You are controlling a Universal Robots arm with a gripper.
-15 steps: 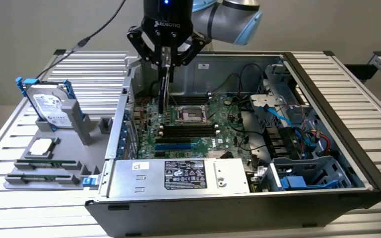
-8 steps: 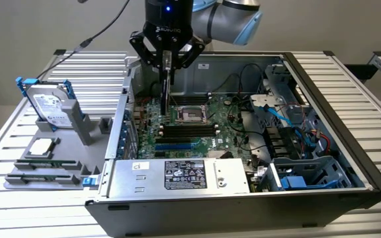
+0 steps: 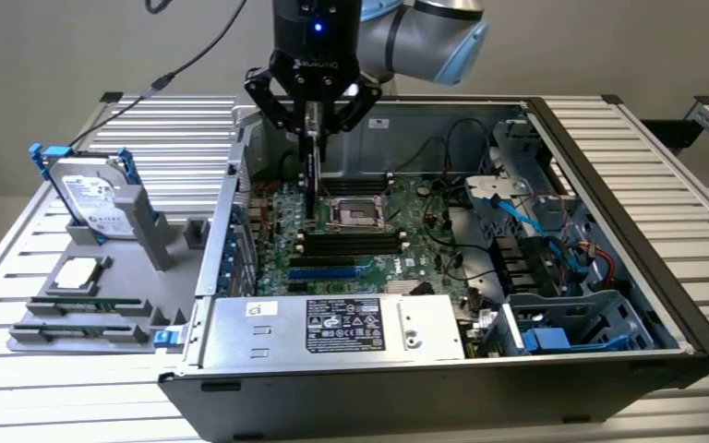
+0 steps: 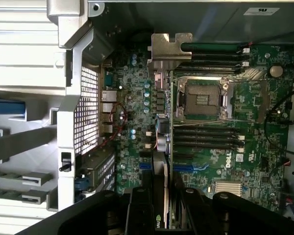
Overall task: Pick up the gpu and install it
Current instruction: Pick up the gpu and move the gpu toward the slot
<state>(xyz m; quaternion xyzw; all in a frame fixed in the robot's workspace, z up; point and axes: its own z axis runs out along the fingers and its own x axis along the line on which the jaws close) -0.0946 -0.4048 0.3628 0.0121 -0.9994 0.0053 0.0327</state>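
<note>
The end effector [image 3: 317, 125] is releasing the gpu [image 3: 314, 180] (edge-down) above the motherboard [image 3: 419, 235].

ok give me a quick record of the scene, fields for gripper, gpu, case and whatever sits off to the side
gripper: releasing the gpu, above the open case
gpu: upright, edge down, over the motherboard beside the cpu socket; contact with the board cannot be told
computer case: lying on its side, open on top
hard drive: standing in a grey holder outside the case, at the exterior view's left
</note>
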